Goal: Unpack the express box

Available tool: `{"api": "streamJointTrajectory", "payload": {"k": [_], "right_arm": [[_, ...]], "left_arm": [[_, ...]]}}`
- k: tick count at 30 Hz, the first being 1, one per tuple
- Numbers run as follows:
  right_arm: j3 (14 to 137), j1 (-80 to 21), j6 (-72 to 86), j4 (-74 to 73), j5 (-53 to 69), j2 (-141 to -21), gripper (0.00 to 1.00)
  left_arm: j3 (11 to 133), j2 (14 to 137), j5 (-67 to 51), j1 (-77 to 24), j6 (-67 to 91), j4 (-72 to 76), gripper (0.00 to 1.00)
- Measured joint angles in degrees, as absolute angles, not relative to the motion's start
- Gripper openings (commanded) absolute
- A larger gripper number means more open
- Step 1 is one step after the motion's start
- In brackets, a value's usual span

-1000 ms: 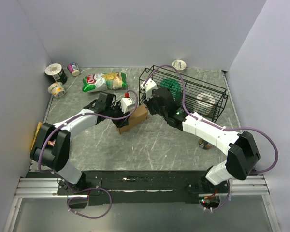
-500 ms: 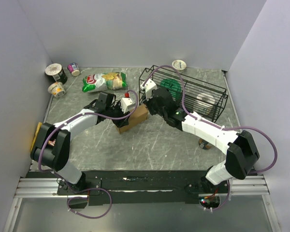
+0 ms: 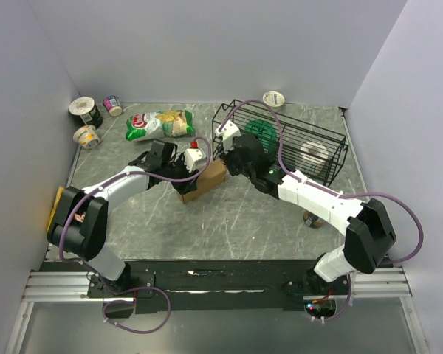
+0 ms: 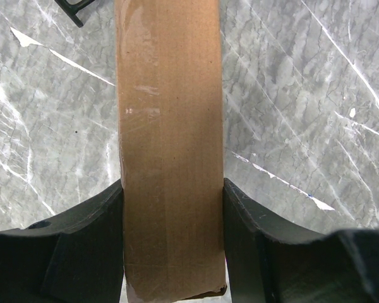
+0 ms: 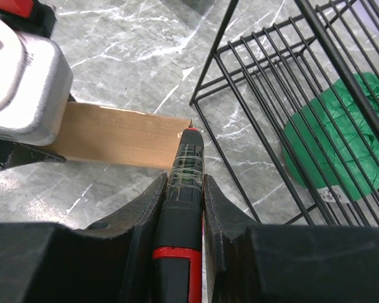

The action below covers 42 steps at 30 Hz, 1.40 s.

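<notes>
The express box [image 3: 204, 181], a flat brown carton, lies on the marble table just left of centre. My left gripper [image 3: 191, 164] is shut on it; in the left wrist view both black fingers [image 4: 107, 214] press the sides of the box [image 4: 170, 126], whose taped face runs straight away from the camera. My right gripper [image 5: 184, 183] is shut on a black-and-red cutter [image 5: 186, 165]. The cutter's tip touches the top corner of the box's end [image 5: 120, 143], close to the wire basket. From above, the right gripper [image 3: 231, 153] sits at the box's right end.
A black wire basket [image 3: 332, 140] lies on its side right of the box, with a green bag [image 3: 262, 133] and a white roll [image 3: 314, 153] inside. A chip bag [image 3: 159, 124] lies behind the box. Cups [image 3: 85, 110] stand at the far left, another cup [image 3: 274, 98] behind the basket.
</notes>
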<state>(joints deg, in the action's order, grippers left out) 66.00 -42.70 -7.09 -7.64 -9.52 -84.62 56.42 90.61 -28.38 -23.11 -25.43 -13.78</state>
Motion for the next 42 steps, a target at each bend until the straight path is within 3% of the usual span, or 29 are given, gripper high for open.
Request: {"api": "streamJointTrajectory", "payload": {"k": [15, 25, 29, 31, 35, 36, 42], "right_arm": [[65.23, -42.11, -6.66, -8.86, -8.32, -84.53, 0.00], [64.07, -41.95, -4.93, -18.68, -6.50, -78.65, 0.00], [64.07, -41.95, -4.56, -22.20, -6.83, -77.45, 0.00], [64.18, -41.87, -4.99, -22.31, -7.51, -77.28, 0.00], [66.48, -41.21, -6.72, -22.48, -8.38, -77.32, 0.00], [67.53, -41.01, -7.14, -22.46, -8.58, -77.38, 0.00], [72.42, -40.66, -8.64, -21.61, -8.47, -77.49, 0.00]], "left_arm": [[56.42, 90.76, -28.08, -23.11, -24.21, -13.37, 0.49], [57.10, 91.74, -27.38, -23.18, -21.50, -12.62, 0.47], [57.25, 91.96, -27.86, -23.18, -20.43, -12.05, 0.63], [57.23, 91.96, -28.51, -23.05, -20.12, -11.84, 0.77], [57.39, 91.74, -31.57, -23.07, -18.44, -13.80, 0.87], [57.89, 91.66, -32.40, -23.07, -18.15, -15.11, 0.96], [62.72, 90.59, -37.06, -22.09, -15.35, -18.44, 0.96]]}}
